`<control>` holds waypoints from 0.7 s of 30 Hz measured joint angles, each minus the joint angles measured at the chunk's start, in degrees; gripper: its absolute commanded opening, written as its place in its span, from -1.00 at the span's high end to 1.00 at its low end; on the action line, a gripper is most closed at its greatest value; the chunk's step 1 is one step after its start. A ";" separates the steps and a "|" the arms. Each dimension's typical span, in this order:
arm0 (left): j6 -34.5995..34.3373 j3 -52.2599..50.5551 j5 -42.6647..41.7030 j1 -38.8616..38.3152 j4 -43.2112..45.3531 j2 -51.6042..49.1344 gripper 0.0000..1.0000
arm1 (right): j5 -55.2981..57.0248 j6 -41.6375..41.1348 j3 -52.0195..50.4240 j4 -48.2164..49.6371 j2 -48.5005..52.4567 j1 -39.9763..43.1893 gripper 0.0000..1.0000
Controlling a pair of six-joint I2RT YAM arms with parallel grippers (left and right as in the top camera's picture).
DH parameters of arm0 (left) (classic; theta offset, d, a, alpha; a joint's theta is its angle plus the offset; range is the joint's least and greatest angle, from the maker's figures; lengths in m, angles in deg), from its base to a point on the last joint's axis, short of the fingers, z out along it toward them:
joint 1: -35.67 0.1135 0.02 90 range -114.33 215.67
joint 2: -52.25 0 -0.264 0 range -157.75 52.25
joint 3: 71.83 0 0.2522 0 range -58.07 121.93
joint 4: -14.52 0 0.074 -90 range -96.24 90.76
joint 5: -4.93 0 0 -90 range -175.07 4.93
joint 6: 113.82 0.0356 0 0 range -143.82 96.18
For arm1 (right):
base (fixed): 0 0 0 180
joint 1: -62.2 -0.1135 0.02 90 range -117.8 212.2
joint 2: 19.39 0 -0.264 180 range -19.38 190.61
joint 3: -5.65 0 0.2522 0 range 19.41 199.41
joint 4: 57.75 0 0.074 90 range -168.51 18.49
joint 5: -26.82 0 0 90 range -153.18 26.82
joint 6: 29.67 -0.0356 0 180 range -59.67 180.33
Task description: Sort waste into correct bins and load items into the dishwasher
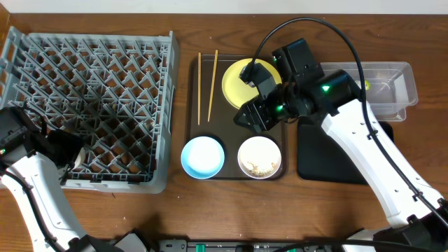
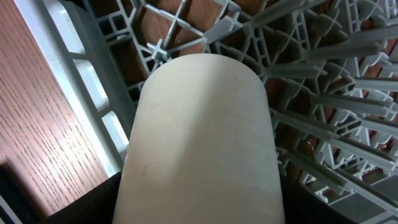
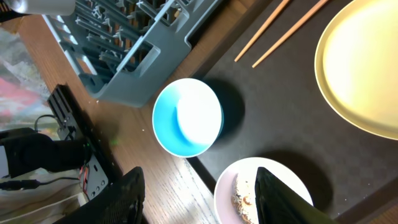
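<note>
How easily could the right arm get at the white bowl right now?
Probably easily: the right gripper hovers open near the white bowl, with nothing between them.

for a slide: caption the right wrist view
open right gripper over dark-brown serving tray carrying round light-blue bowl, white bowl with rice crumbs, round yellow plate, two wooden chopsticks

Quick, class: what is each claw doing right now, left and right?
Left claw: closed on the white cup, at the rack.
Right claw: open, empty, above the white bowl.
</note>
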State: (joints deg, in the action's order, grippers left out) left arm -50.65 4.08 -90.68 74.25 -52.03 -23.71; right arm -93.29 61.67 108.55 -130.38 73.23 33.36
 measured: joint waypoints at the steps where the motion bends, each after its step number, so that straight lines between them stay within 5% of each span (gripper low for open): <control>1: -0.04 0.00 -0.02 0.00 -0.04 -0.04 -0.33 | 0.07 0.00 0.00 0.00 0.00 -0.17 -0.10; 15: -0.26 0.00 0.39 0.00 -0.04 -1.40 -0.34 | 0.15 0.02 0.00 0.02 0.00 -0.26 -0.10; 18: -0.39 0.00 0.50 -0.02 -0.04 -3.56 -0.59 | 0.15 0.02 0.00 0.02 0.00 -0.28 -0.09; 21: -0.94 0.00 0.66 0.00 0.02 -6.08 -0.64 | 0.15 0.04 0.00 0.02 0.00 -0.28 -0.10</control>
State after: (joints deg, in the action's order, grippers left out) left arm -51.59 4.08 -90.02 74.25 -52.01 -29.79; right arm -93.14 61.72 108.55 -130.36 73.23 33.08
